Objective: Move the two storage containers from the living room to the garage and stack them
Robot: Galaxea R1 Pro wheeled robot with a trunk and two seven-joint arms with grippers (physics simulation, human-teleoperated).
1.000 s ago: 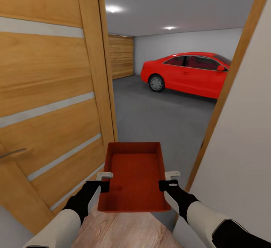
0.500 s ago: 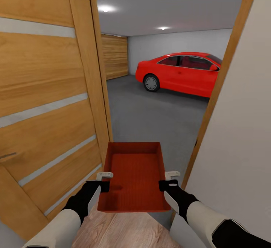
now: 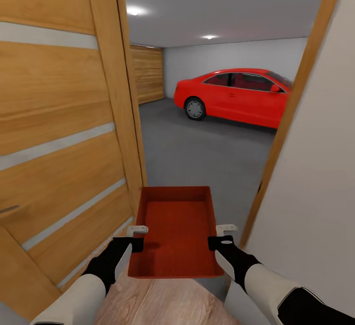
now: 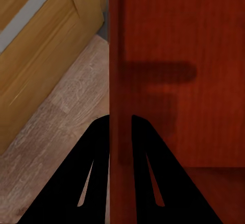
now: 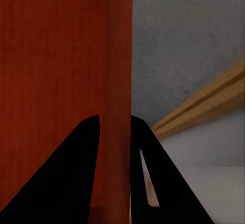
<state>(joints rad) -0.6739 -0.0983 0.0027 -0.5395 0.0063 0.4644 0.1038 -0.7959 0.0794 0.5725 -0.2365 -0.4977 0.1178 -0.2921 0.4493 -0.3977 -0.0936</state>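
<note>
One orange-red storage container [image 3: 176,231], open-topped and apparently empty, hangs between us, left gripper [image 3: 136,236] and right gripper [image 3: 221,235] pinching its side walls. Beyond it lies grey garage floor [image 3: 207,157], wooden door [image 3: 64,127] beside.

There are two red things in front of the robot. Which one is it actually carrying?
The low open-top storage container, pinched on its side walls by the left gripper and right gripper. The other red thing, the car, stands parked far off across the grey floor.

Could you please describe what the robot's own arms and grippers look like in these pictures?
Both arms have smooth off-white forearm shells ending in black wrist sections. The left gripper and right gripper carry small pale grey-white plates near the tips. In the wrist views the jaws are plain black, tapered wedges with a thin pale slit. No cables or markings show.
</note>
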